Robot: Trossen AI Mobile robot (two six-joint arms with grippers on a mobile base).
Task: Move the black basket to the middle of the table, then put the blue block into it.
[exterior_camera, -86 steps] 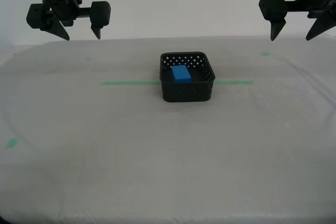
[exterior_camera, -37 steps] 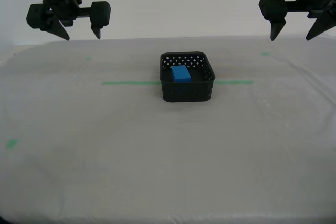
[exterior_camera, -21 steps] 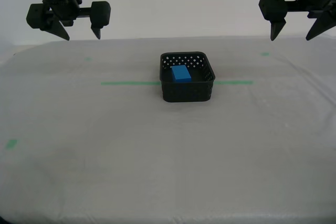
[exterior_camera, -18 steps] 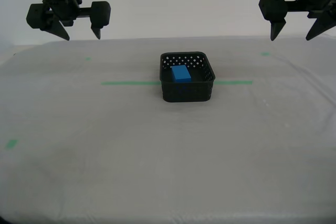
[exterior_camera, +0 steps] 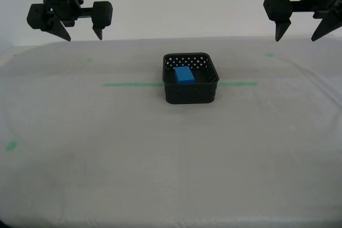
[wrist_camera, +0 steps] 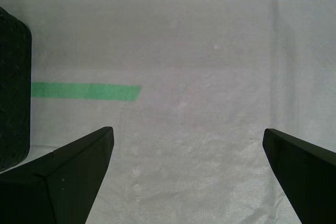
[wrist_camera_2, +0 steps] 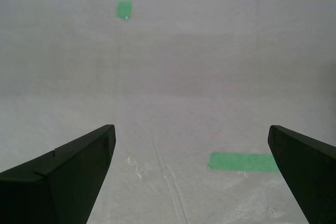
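1. Two claws are up in the air, so you can see both from the exterior view. Over on that view's left, my second claw (exterior_camera: 84, 38) hangs wide open above the tabletop (exterior_camera: 160, 158), holding nothing.
2. Mid-tabletop you've got the black basket (exterior_camera: 191, 94) sitting right on the long green tape line (exterior_camera: 131, 84), with the blue block (exterior_camera: 184, 75) lying inside it.
3. Over on that view's right, my first claw (exterior_camera: 295, 39) is spread open too and empty, well apart from the basket.
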